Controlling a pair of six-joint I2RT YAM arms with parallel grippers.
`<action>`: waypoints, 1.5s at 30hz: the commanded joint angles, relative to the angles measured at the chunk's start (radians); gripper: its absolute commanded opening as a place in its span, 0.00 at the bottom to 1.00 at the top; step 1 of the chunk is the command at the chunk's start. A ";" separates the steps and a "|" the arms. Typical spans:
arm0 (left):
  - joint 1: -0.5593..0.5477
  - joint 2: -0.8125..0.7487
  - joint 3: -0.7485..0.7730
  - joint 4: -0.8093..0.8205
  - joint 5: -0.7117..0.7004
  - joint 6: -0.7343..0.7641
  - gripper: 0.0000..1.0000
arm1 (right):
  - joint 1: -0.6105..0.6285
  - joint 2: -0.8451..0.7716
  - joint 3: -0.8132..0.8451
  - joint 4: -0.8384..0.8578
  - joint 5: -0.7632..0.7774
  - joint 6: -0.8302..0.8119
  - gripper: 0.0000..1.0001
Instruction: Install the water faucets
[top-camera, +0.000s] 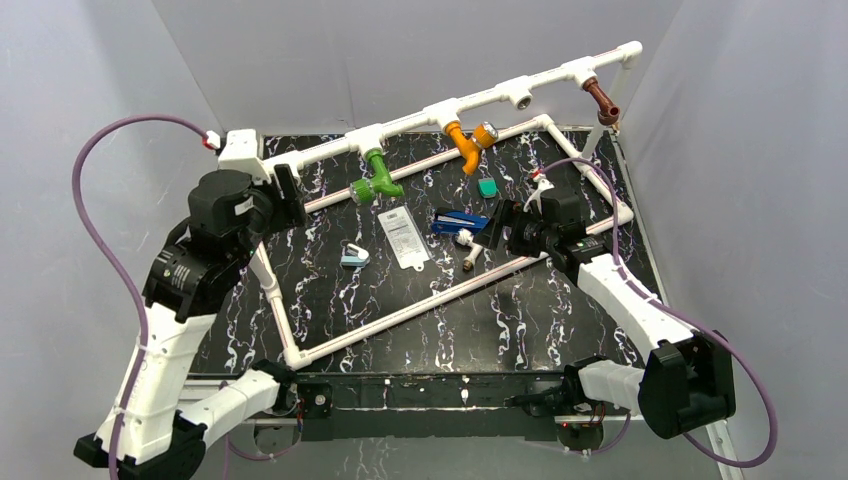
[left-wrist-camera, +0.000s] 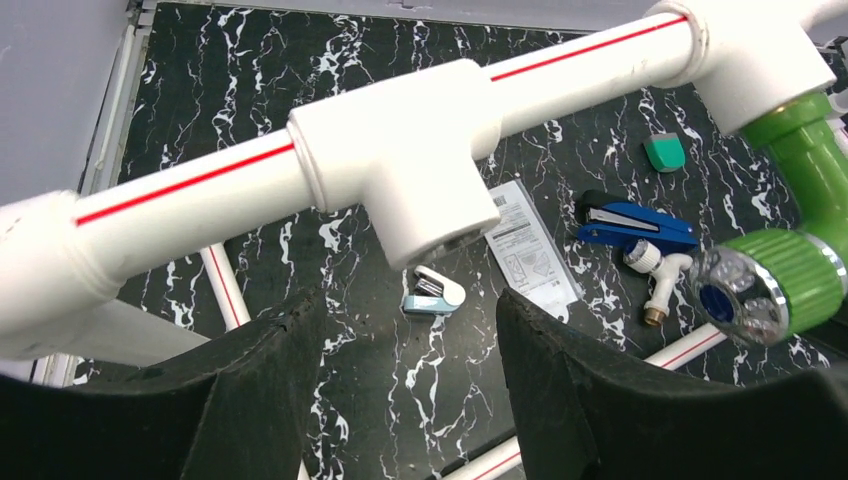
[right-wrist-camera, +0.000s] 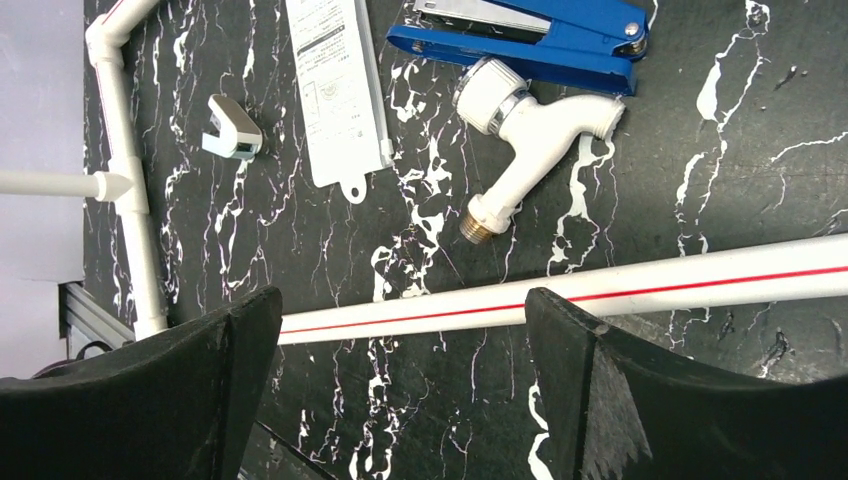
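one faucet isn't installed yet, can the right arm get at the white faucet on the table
Probably yes: the right gripper hangs open near the white faucet, which lies uncovered; only the low frame pipe crosses between, passable from above.

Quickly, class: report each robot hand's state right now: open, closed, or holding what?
Left hand: open, holding nothing.
Right hand: open, holding nothing.

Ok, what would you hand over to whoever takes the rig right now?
Left gripper: open, empty, facing a bare tee fitting.
Right gripper: open, empty, near the white faucet, which lies on the table beside the blue tool.
Done: green faucet, orange faucet, brown faucet on the pipe frame.
Left: pick up and install the white one.
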 joint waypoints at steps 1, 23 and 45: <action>-0.006 0.040 -0.003 0.056 -0.045 0.012 0.61 | 0.006 0.004 -0.008 0.057 -0.022 -0.012 0.98; -0.006 0.266 0.077 0.150 0.012 0.080 0.57 | 0.007 -0.040 -0.044 0.019 0.050 -0.073 0.98; -0.006 0.420 0.204 0.145 0.264 0.075 0.49 | 0.007 -0.002 -0.013 -0.058 0.191 -0.077 0.98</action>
